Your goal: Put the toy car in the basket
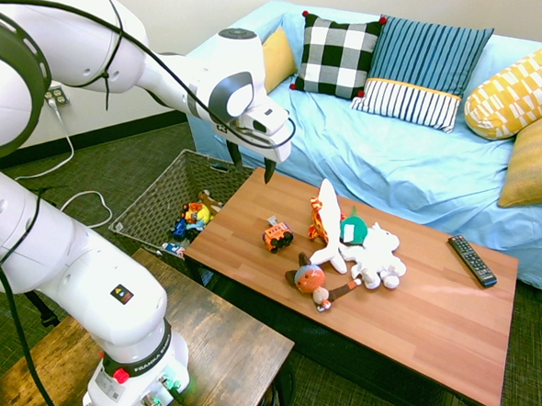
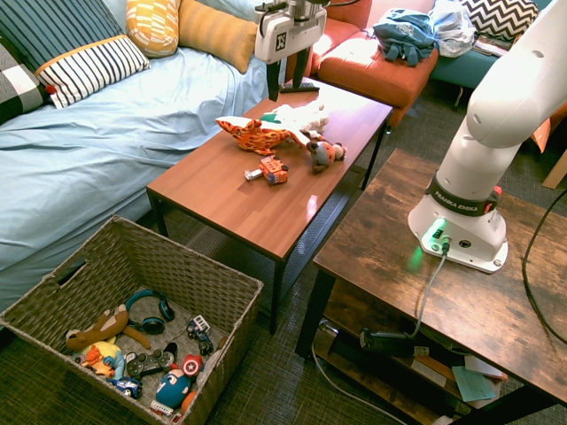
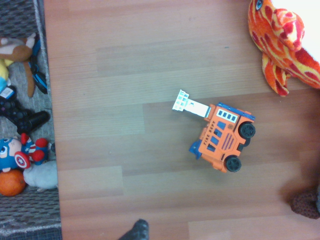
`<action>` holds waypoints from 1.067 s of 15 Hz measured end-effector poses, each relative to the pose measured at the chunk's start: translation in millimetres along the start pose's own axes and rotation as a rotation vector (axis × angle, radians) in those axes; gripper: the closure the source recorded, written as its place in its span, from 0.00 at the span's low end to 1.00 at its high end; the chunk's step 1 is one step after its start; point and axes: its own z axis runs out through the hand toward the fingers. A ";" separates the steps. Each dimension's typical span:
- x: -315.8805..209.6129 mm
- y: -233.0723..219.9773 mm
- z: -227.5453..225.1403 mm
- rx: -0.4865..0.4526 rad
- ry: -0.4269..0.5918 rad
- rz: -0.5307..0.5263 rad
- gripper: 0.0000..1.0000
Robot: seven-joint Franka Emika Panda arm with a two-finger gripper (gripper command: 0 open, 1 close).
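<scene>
The toy car (image 1: pixel 277 235) is a small orange fire engine with dark wheels and a pale ladder sticking out. It lies on its side on the wooden coffee table (image 1: pixel 425 313), near the end closest to the basket. The second exterior view shows the toy car (image 2: pixel 273 169) mid-table, and the wrist view shows the toy car (image 3: pixel 222 140) from above. My gripper (image 1: pixel 250 165) hangs open and empty well above the table, high over the car; the gripper (image 2: pixel 288 81) holds nothing. The dark wicker basket (image 1: pixel 156 196) stands on the floor off the table's end, the basket (image 2: pixel 190 266) holding several toys.
An orange-striped plush (image 1: pixel 323 220), a white plush (image 1: pixel 373 254) and a round-headed doll (image 1: pixel 310 279) lie just beyond the car. A remote (image 1: pixel 472 260) rests at the table's far end. A blue sofa (image 1: pixel 406 158) with cushions runs along the table.
</scene>
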 end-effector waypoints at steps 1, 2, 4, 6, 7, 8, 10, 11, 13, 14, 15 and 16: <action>0.2 0.1 1.7 -0.003 -0.003 -0.001 0.00; 2.1 0.1 5.3 0.001 -0.018 0.010 0.00; 11.3 -1.1 25.4 0.042 -0.070 0.070 0.00; 23.6 -3.5 67.8 0.075 -0.137 0.134 0.00; 25.8 -5.1 91.2 0.063 -0.161 0.155 0.00; 24.2 -7.5 113.2 0.032 -0.187 0.170 0.00; 15.9 -9.3 146.8 -0.050 -0.203 0.214 0.00; 11.4 -9.5 159.4 -0.083 -0.203 0.231 0.00; 11.9 -6.5 179.7 -0.143 -0.183 0.280 0.00; 17.5 -3.7 188.4 -0.170 -0.162 0.303 0.00; 24.6 -1.8 196.5 -0.189 -0.139 0.331 0.00; 30.8 -3.1 203.5 -0.188 -0.133 0.341 0.00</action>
